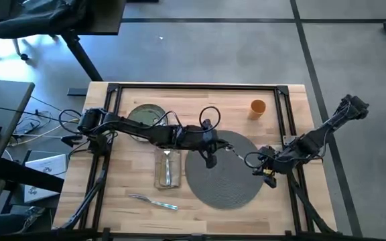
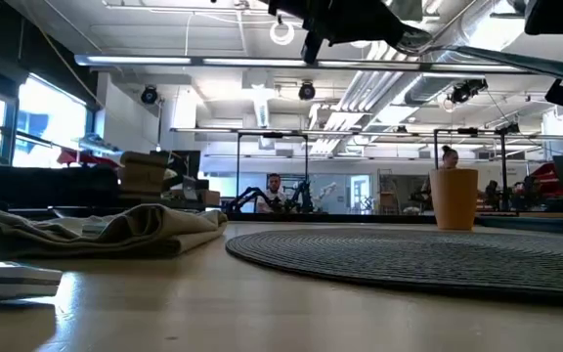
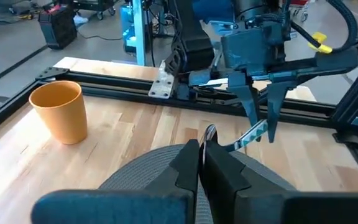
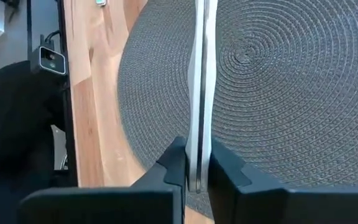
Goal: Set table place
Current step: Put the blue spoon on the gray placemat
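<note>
A metal cutlery piece (image 1: 233,151) with a pale handle hangs over the round grey mat (image 1: 228,179), held between both grippers. My left gripper (image 1: 210,161) reaches in from the table's left and is shut on the piece's metal end. My right gripper (image 1: 268,171), at the mat's right edge, is shut on its handle end. The orange cup (image 1: 257,107) stands on the table at the far right. The green plate (image 1: 146,115) lies far left, partly under my left arm. The beige napkin (image 1: 167,167) lies left of the mat. My left gripper pinches the rounded metal end (image 3: 210,132) of the cutlery piece between its two fingertips, coming level from the table's left; the fingers hide the exact spot. My right gripper pinches the pale handle end (image 3: 253,134) between its fingers (image 3: 272,106), which point down from above. The piece (image 4: 199,74) runs edge-up from them over the mat, lifted clear.
A fork (image 1: 154,201) lies on the bare wood near the front left. Another cutlery piece (image 1: 167,164) lies on the napkin. The black rail frame (image 1: 200,87) runs around the tabletop. Bare wood shows between the cup and the mat.
</note>
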